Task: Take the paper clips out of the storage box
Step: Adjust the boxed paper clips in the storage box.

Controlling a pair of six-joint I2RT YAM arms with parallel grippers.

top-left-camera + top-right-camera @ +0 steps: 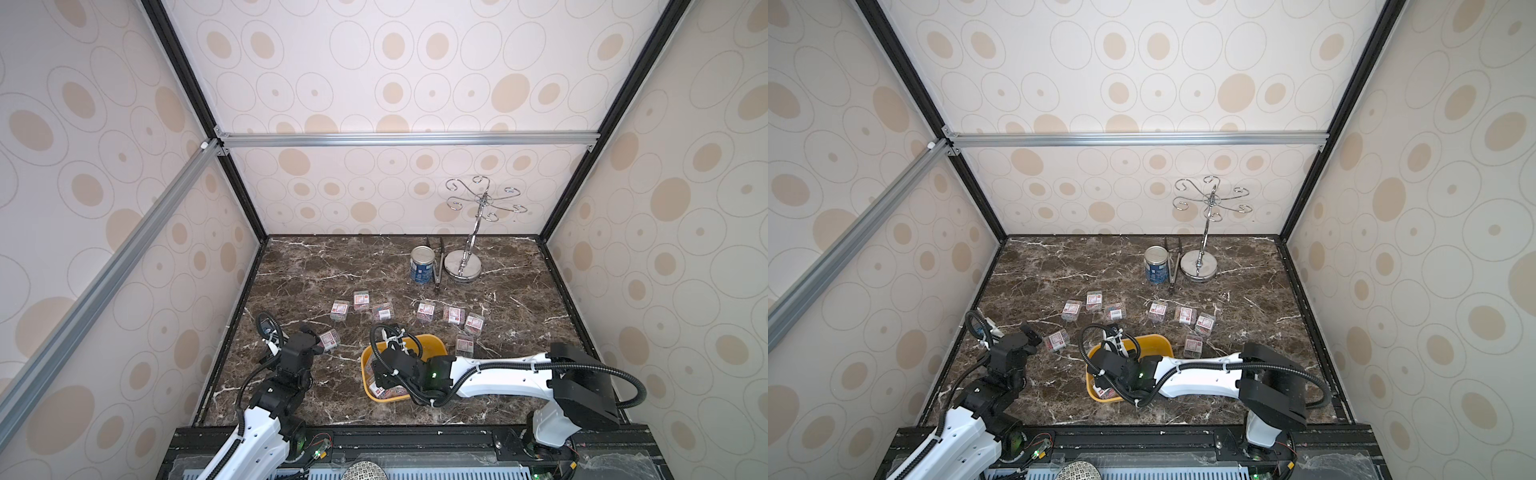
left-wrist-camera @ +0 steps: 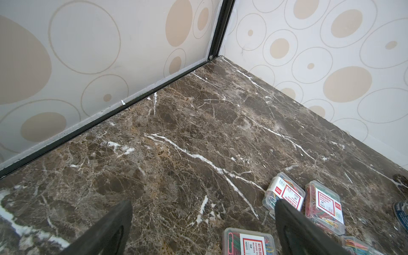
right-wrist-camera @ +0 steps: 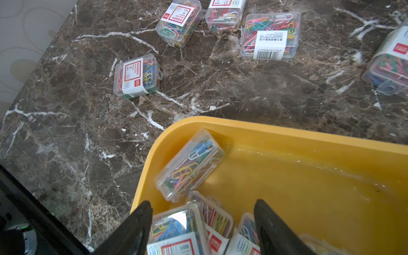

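Where right gripper (image 3: 203,202) hovers, paper clips (image 3: 176,227) between

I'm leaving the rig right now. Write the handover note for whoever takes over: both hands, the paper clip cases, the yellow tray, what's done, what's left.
Left hand: open and empty, over the bare marble table, with cases close beside it.
Right hand: jaws apart over the yellow storage tray, straddling cases inside it. No grip shows.
Paper clip cases: eight lie out on the table. At least four are in the tray, and the right arm may hide more.
Done: eight cases out.
Left: empty the tray, starting with the cases under the right hand.
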